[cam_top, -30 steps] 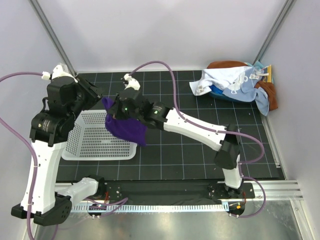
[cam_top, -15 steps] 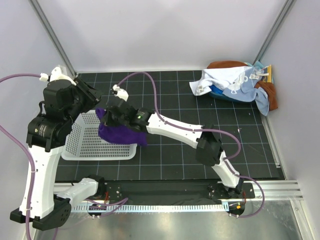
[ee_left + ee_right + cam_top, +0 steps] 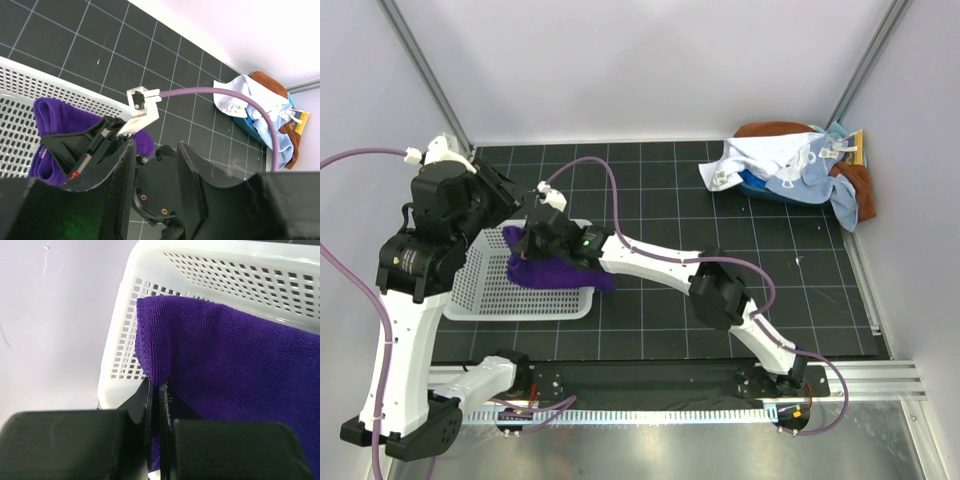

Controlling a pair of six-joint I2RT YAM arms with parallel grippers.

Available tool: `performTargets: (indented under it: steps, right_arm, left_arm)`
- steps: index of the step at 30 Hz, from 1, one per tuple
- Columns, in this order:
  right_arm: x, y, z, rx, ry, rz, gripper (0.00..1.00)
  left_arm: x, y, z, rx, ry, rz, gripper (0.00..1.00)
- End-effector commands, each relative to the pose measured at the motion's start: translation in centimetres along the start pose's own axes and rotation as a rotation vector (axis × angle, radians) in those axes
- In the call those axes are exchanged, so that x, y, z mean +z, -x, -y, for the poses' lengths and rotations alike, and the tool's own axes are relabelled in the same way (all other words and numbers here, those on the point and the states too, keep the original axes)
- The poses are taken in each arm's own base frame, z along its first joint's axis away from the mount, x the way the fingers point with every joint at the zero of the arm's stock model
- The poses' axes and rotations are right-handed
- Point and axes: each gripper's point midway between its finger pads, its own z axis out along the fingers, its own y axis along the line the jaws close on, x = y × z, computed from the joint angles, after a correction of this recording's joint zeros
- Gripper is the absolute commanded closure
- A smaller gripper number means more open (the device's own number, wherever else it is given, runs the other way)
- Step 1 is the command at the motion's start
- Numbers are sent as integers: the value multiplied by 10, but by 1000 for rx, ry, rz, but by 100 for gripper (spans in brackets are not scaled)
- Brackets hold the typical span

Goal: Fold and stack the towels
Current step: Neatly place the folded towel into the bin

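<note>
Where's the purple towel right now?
Top view, left side: the purple towel is over the white basket, pinched in the right pincer.

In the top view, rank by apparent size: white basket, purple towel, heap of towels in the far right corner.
1. white basket and heap of towels: look alike; the basket is partly covered, so I won't rank them.
2. purple towel: clearly smallest.
</note>
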Motion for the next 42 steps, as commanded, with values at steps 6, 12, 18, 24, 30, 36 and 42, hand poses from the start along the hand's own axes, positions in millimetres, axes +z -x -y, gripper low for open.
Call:
performTargets:
  steps: [6,12,18,24,30,36,42]
  right_arm:
    - [14,-1,-29,48,164,32,99]
    - [28,-10,-30,77,198,19,99]
    - [43,-14,-26,114,210,21,99]
    - [62,-15,-25,138,230,19,99]
    - [68,-15,-25,117,243,22,99]
    - [72,-15,-29,98,250,26,98]
    - [74,-19,-31,92,267,-3,96]
  left_arm:
    - [0,2,1,19,-19,16,58]
    - [3,0,0,20,-13,14,58]
    - [8,-3,-2,27,-6,8,58]
    - [12,-3,-5,39,8,12,58]
    - [14,-2,-4,40,9,14,58]
    - [19,-3,-3,37,9,10,59]
    - [23,-6,-4,42,15,-4,57]
